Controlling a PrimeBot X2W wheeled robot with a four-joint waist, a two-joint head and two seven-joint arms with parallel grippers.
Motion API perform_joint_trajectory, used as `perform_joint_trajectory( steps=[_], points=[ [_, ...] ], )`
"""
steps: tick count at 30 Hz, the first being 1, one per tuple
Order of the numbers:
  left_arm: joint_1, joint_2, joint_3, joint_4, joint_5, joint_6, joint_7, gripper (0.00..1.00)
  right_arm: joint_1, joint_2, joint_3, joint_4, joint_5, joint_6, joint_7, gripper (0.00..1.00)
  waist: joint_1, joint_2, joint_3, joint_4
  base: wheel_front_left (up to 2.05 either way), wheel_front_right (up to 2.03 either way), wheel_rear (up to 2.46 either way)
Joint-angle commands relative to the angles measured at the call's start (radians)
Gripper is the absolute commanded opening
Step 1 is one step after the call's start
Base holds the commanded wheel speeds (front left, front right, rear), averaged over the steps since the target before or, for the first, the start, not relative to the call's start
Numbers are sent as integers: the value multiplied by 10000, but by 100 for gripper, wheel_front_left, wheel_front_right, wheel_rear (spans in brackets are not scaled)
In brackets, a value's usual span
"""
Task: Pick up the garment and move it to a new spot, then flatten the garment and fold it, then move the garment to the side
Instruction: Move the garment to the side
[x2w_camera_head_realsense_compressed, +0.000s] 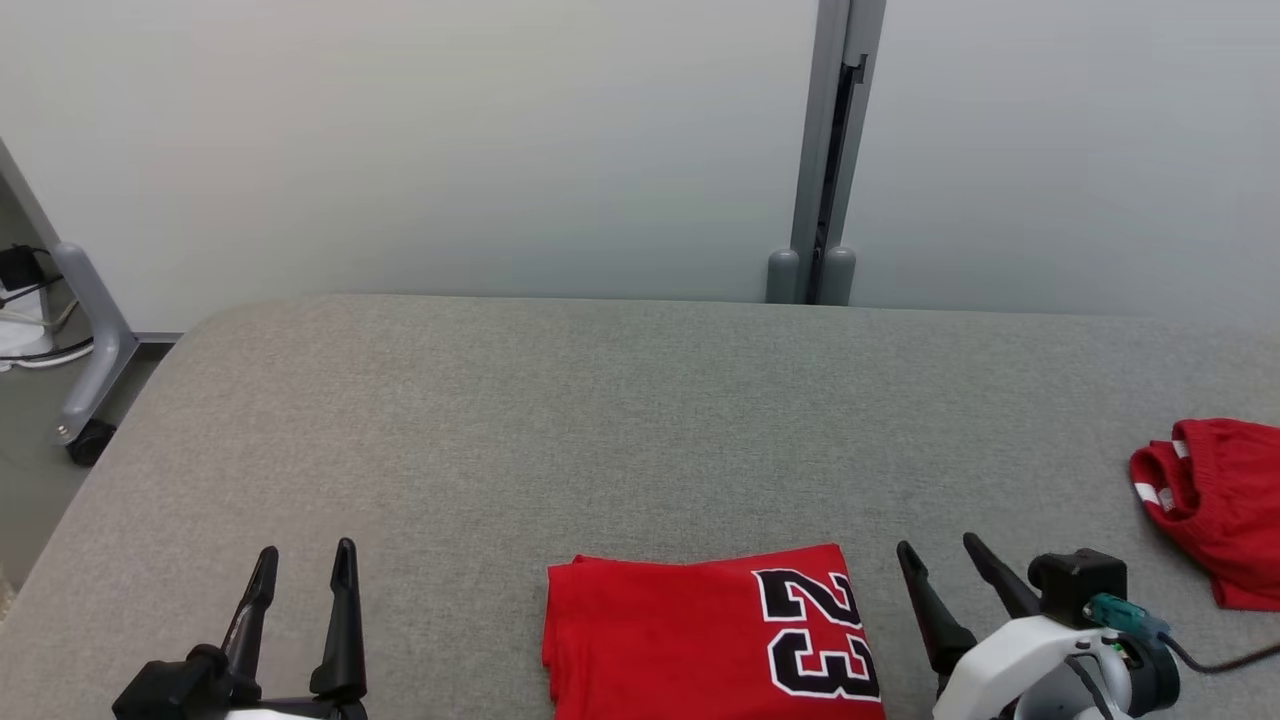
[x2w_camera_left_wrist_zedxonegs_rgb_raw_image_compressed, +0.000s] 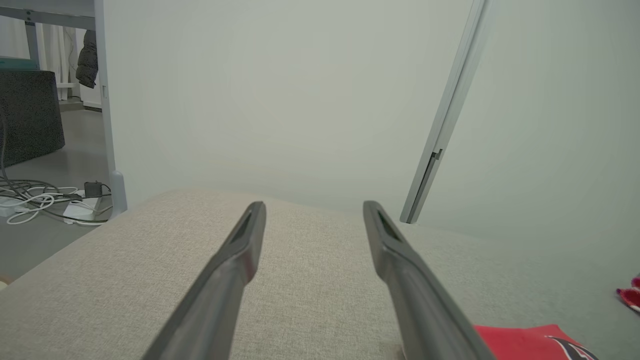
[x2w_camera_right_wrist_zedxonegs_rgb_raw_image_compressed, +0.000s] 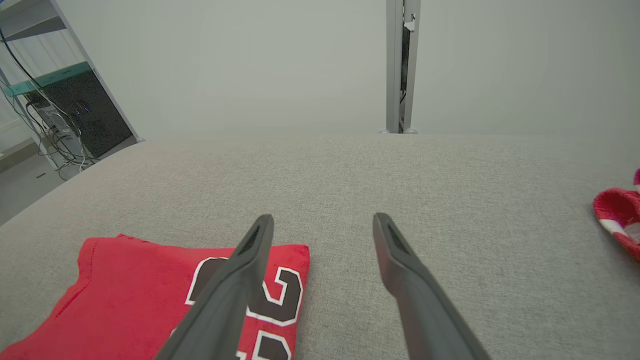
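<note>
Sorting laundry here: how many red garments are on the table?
2. A folded jersey lies near the front, centre; a crumpled garment lies at the right edge, partly cut off. More may lie out of view.

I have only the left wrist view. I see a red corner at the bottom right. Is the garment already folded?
Observer: Yes. The head view shows the red jersey folded into a neat rectangle, with number 23 on top.
Operator: Where is the right gripper?
Observer: The right gripper is beside the jersey's right edge, open and holding nothing.
Operator: And the small red bit at my far right?
Observer: That is a second red garment, crumpled, with white stripes. It lies apart on the grey surface, on the robot's right.
</note>
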Motion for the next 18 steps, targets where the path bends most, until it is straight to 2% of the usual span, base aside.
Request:
perform_joint_trajectory(
  steps=[1,4,6,10,14,18],
  points=[
    [-169,31,5,32,41,-56,-41,100,-330,20,197,468,336,2,414,100,0,0,42,184,0,0,0],
    [-241,29,-31,74,47,-78,-41,100,-576,58,402,962,521,2,886,100,0,0,51,366,0,0,0],
    [-267,28,-58,158,22,-79,-41,100,-833,161,573,1786,1017,2,1698,100,0,0,54,653,0,0,0],
    [-289,27,-89,217,-29,-126,-40,100,-1025,280,367,2737,1724,2,2553,100,0,0,74,1015,0,0,0],
    [-289,33,-68,249,50,-152,-40,100,-1101,410,130,3455,2374,2,3146,100,0,0,100,1264,0,0,0],
    [-315,33,-60,265,102,-156,-40,100,-1143,495,306,3678,3287,2,3672,100,0,0,127,1425,0,0,0]
  ],
)
